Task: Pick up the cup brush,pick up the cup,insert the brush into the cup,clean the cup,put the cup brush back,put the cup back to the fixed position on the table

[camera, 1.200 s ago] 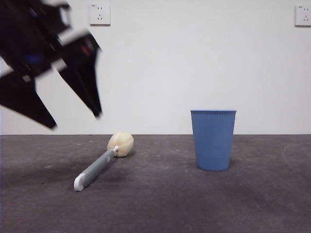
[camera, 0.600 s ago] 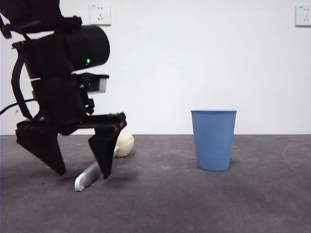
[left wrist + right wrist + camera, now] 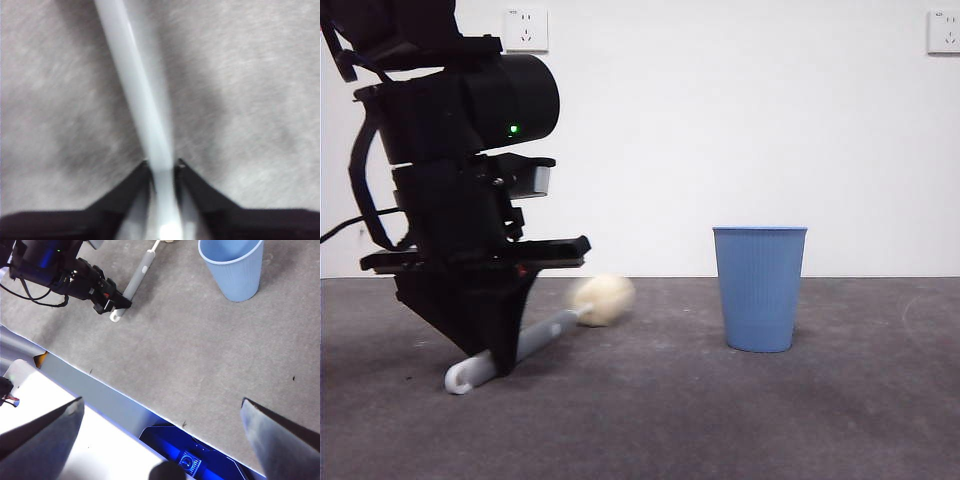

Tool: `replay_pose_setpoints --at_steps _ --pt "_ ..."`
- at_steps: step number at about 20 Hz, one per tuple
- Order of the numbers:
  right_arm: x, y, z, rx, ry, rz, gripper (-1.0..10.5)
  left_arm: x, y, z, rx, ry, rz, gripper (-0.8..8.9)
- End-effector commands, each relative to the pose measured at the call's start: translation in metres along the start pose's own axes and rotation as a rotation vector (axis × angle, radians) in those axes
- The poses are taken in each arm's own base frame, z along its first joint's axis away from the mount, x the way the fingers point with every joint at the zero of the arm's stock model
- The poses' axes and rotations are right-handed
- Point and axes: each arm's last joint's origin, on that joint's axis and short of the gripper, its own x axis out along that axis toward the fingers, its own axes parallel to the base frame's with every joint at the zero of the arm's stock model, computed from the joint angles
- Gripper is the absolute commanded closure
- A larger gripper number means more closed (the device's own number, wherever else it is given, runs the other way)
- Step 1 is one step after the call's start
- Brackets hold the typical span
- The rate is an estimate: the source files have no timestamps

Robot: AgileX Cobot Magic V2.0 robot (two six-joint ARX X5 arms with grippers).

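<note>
The cup brush lies on the dark grey table (image 3: 720, 420), its grey handle (image 3: 548, 334) angled, its cream sponge head (image 3: 603, 298) blurred, its white hooked end (image 3: 460, 378) nearest. My left gripper (image 3: 488, 350) is down at the table, shut on the handle near the white end. In the left wrist view the handle (image 3: 142, 100) runs between the closed jaws of the left gripper (image 3: 162, 169). The light blue cup (image 3: 760, 288) stands upright to the right, apart from the brush. My right gripper (image 3: 161, 405) is open and empty, high above the table, seeing the cup (image 3: 232, 267) and the brush handle (image 3: 138, 276).
A white wall with two sockets (image 3: 525, 29) stands behind the table. The right wrist view shows the table's near edge (image 3: 115, 390) with a white surface and blue-lit equipment (image 3: 187, 457) beyond it, and the left arm (image 3: 55, 272).
My left arm came down from the upper left and its jaws closed on the brush handle. The brush shifted: the head swung right, the white end moved left.
</note>
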Motion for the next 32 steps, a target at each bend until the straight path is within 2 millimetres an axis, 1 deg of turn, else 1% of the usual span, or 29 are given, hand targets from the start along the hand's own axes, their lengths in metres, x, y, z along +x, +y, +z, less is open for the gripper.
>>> replay_pose_setpoints --at_steps 1,3,5,7,11,14,15,17,20,23,25,27,30,32 --pt "0.000 0.000 0.001 0.002 -0.005 0.001 3.5 -0.010 0.001 -0.001 0.003 -0.008 0.001 8.22" --pt "0.000 0.000 0.001 0.003 -0.004 0.001 3.5 -0.023 0.002 -0.001 0.004 -0.037 -0.007 8.22" --pt "0.002 -0.001 0.003 0.043 -0.003 0.004 3.5 -0.042 0.003 -0.001 0.017 -0.078 -0.017 8.22" --pt "0.006 -0.005 0.009 0.063 -0.012 0.005 3.5 -0.066 0.006 -0.005 0.033 -0.120 -0.028 8.22" --pt "0.022 -0.013 0.034 0.041 -0.082 0.075 3.5 -0.120 0.016 -0.024 0.084 -0.186 -0.041 8.22" --pt "0.044 -0.016 0.049 0.007 -0.103 0.010 3.5 -0.153 0.024 -0.042 0.095 -0.233 -0.050 8.22" --pt "0.055 -0.015 0.051 -0.005 -0.093 -0.007 3.5 -0.162 0.026 -0.048 0.099 -0.252 -0.053 8.22" --pt "0.083 -0.012 0.049 -0.037 -0.065 -0.060 3.5 -0.175 0.030 -0.057 0.109 -0.277 -0.057 8.22" --pt "0.126 -0.005 0.033 -0.059 -0.087 -0.154 3.5 -0.185 0.033 -0.067 0.117 -0.279 -0.055 8.22" --pt "0.155 -0.003 0.015 -0.062 -0.144 -0.180 3.5 -0.187 0.035 -0.072 0.128 -0.255 -0.048 8.22" --pt "0.170 -0.007 0.003 -0.064 -0.141 -0.242 3.5 -0.187 0.035 -0.073 0.138 -0.246 -0.044 8.22" --pt "0.181 -0.013 -0.005 -0.073 -0.166 -0.281 3.5 -0.187 0.036 -0.074 0.141 -0.240 -0.043 8.22" --pt "0.195 -0.017 -0.004 -0.114 -0.243 -0.281 3.5 -0.187 0.036 -0.074 0.141 -0.239 -0.043 8.22" --pt "0.206 -0.023 -0.002 -0.146 -0.261 -0.325 3.5 -0.187 0.036 -0.074 0.141 -0.235 -0.042 8.22"
